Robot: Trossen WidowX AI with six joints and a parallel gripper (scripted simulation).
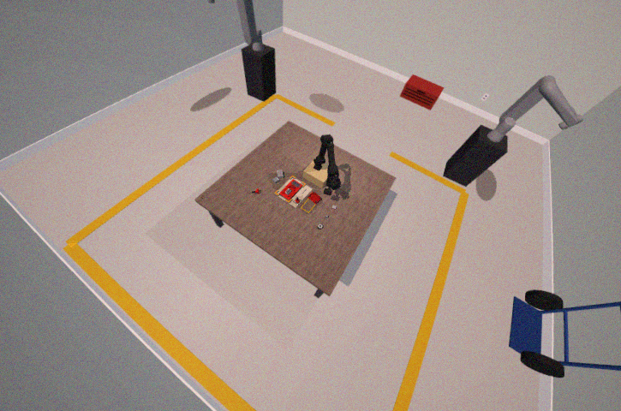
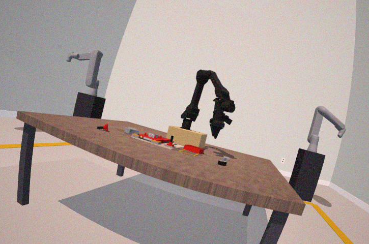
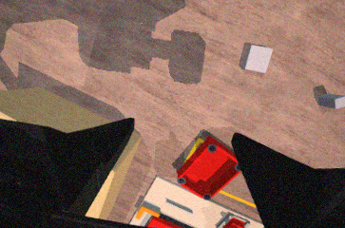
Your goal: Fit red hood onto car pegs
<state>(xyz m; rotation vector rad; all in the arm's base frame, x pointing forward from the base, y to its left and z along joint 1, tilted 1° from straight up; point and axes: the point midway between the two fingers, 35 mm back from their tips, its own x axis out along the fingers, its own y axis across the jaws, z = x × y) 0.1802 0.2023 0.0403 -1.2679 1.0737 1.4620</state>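
Note:
The red hood (image 1: 314, 197) (image 2: 193, 149) (image 3: 208, 166) lies on the table, partly over a yellow outline (image 3: 237, 197). The wrist view shows dark round holes at its corners. The red chassis (image 1: 283, 192) (image 2: 163, 140) (image 3: 164, 223) sits in the jig on a pale board (image 1: 302, 192) (image 3: 161, 190). The grey engine block (image 2: 152, 135) is on its deck; the pegs are too small to make out clearly. My gripper (image 1: 327, 193) (image 2: 215, 137) (image 3: 183, 130) is open and empty, pointing down high above the table. In the wrist view the hood appears below the fingertips, near the right finger.
A tan block (image 1: 315, 175) (image 2: 185, 136) stands at the arm's base. A red and black piece (image 1: 296, 199) (image 2: 170, 142) stands by the chassis. Grey blocks (image 1: 279, 173) (image 2: 131, 130), another red piece (image 1: 256, 191) (image 2: 105, 127), a pale cube (image 1: 334, 206) (image 3: 258, 59) and a dark ring (image 1: 321, 226) lie around.

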